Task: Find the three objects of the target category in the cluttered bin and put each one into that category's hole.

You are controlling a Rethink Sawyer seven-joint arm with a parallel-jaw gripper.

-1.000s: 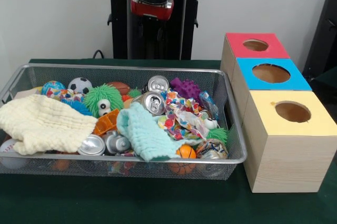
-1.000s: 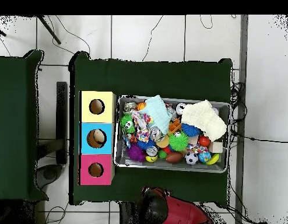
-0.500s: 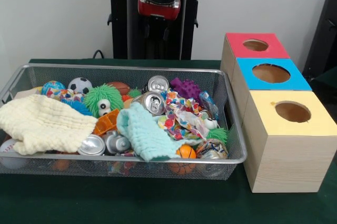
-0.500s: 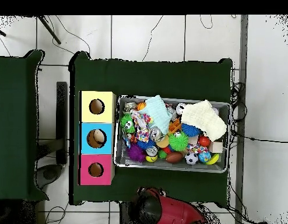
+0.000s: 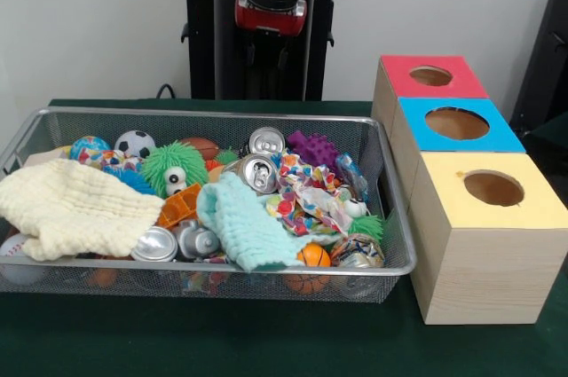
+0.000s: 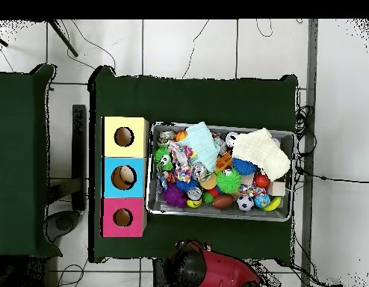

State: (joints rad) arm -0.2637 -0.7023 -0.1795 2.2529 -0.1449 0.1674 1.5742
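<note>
While the claw is open, the bin (image 5: pixel 266 268) holds cloths, balls and cans.

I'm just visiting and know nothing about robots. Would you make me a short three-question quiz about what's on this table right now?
1. True or false: the pale yellow cloth lies inside the bin.
2. Multiple choice: in the front view, which box stands nearest the camera? A) the red-topped box B) the blue-topped box C) the yellow-topped box
3. Fill in: the fuzzy green toy with eyes sits beside a small black and white ____ ball.

Key: 1 true; 2 C; 3 soccer.
</note>
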